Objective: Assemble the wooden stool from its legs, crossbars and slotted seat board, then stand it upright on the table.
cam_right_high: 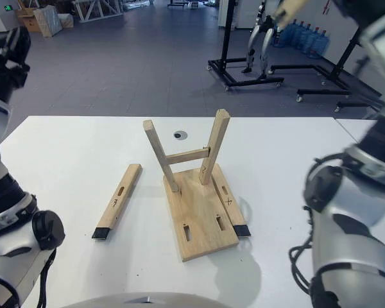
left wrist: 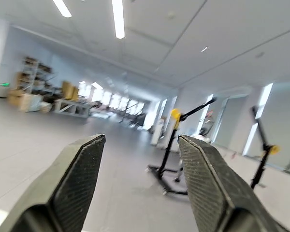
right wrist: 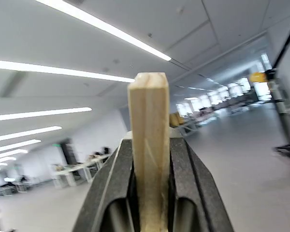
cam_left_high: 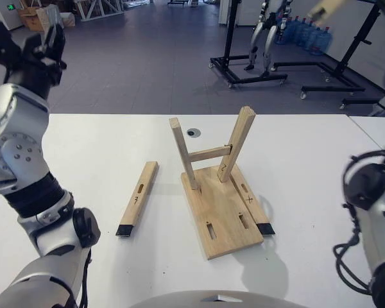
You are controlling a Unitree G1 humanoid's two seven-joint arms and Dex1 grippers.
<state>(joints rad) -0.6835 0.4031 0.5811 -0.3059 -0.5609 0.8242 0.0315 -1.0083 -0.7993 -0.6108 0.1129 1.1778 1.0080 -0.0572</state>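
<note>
right gripper [right wrist: 148, 147] clamped on a wooden bar [right wrist: 148, 96], left gripper [left wrist: 141, 142] spread apart. seat board [cam_left_high: 224, 221] has 2 upright legs [cam_left_high: 183, 151], loose leg [cam_left_high: 139, 196] at 9 o'clock.

The left arm [cam_left_high: 16, 147] is made of rounded silver-grey shells, the upper housing dotted with small dark screw holes; black ribbed rings sit between the shells, and a round black cap marks the elbow; the right arm [cam_right_high: 362, 192] has the same silver shells and black joints; thin black cables [cam_right_high: 295, 256] loop loosely beside it; the jaws are dark grey wedges with finely textured inner faces.
</note>
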